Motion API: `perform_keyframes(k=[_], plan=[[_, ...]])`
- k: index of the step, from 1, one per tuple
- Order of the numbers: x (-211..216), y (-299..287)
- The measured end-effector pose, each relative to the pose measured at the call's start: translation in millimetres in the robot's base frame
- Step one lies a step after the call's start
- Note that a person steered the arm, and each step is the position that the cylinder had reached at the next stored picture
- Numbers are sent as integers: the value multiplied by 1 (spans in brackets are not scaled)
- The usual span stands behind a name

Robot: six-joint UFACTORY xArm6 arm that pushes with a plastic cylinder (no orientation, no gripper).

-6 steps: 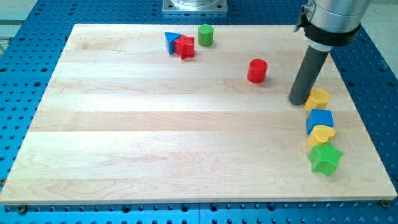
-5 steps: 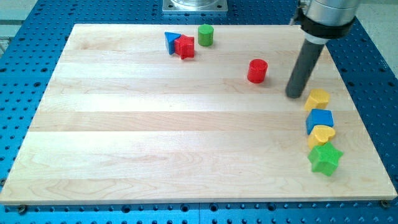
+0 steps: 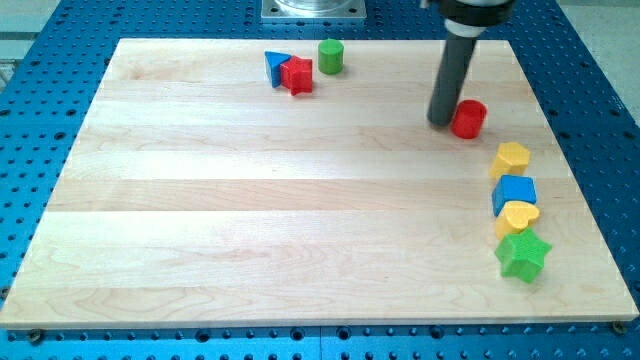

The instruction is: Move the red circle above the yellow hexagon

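Note:
The red circle (image 3: pixel 468 118) lies on the wooden board toward the view's right. My tip (image 3: pixel 441 122) stands right against the red circle's left side. The yellow hexagon (image 3: pixel 511 159) lies below and to the right of the red circle, a short gap apart from it.
Below the yellow hexagon sit a blue block (image 3: pixel 514 192), a yellow heart (image 3: pixel 517 216) and a green star (image 3: pixel 523 255) in a column near the board's right edge. At the top are a blue triangle (image 3: pixel 273 65), a red star (image 3: pixel 296 75) and a green cylinder (image 3: pixel 331 56).
My tip moved from beside the yellow hexagon up and left, around the red circle. The red circle has shifted right, closer to the yellow hexagon.

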State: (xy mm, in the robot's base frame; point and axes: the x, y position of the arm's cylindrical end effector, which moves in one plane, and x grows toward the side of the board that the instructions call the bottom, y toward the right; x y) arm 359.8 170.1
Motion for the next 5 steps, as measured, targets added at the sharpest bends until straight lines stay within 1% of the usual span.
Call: perform_keyframes(k=[1,2,3,4,5], plan=[[-33,16],[-2,44],[-12,30],[4,-14],[25,-19]])
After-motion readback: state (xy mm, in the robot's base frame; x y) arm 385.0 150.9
